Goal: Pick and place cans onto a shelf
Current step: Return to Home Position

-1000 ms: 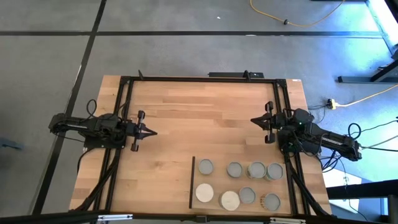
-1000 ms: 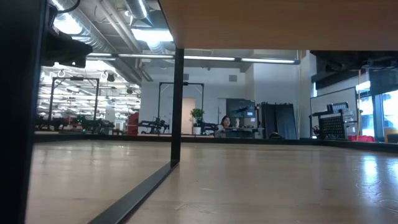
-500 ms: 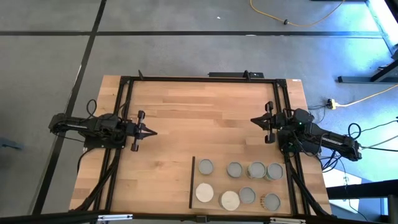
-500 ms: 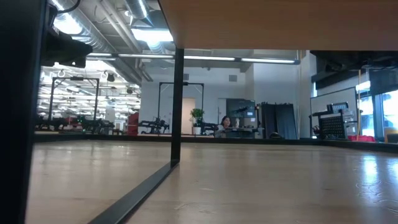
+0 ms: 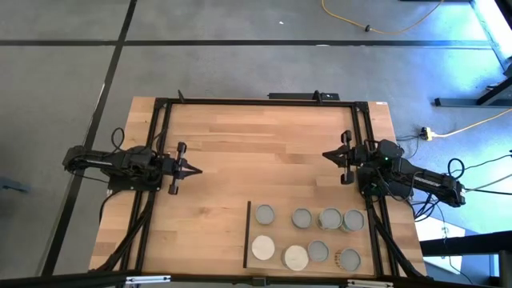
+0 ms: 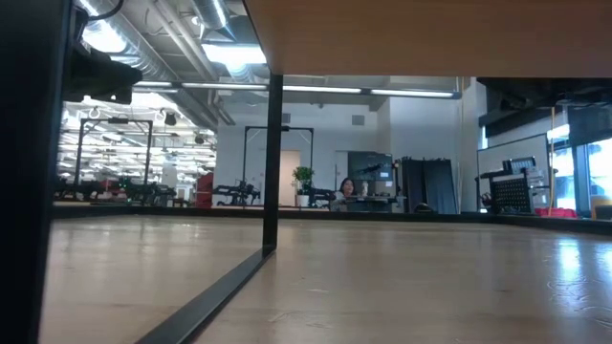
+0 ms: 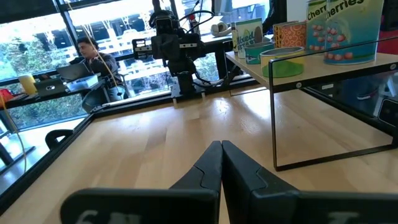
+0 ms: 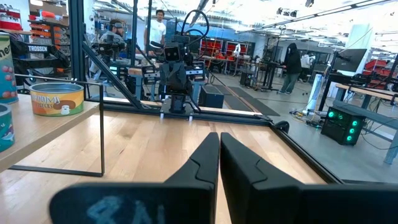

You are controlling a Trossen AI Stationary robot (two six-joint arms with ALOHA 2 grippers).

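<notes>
A: Left wrist view: left gripper (image 7: pixel 221 144) fingers pressed together, nothing held. Past them is bare bench (image 7: pixel 143 137), then the shelf (image 7: pixel 336 70) off to one side with cans (image 7: pixel 339 31) standing on it
B: right side?
A: right gripper (image 8: pixel 219 135) same, fingers closed on nothing. High view puts the left one at the bench's left edge and the right one at its right edge, tips facing each other, well apart
B: count?
A: eight cans on the shelf from above, two rough rows, none on the bench boards. I'd call placing done. Only parking the arms is left, and both look about there
B: clearance?
A: shelf fills the bench corner on the right arm's side. Right gripper is near its far edge, clear of the cans. The shelf stands raised on a thin dark frame (image 7: pixel 273 118), and I'd guess that's what gets clipped if an arm swings low toward it. Middle and far bench are open, with a dark rail (image 5: pixel 256 102) round the edge
B: low view?
A: shelf underside, frame, room beyond. Dark bits of the arms at upper left and upper right
</notes>
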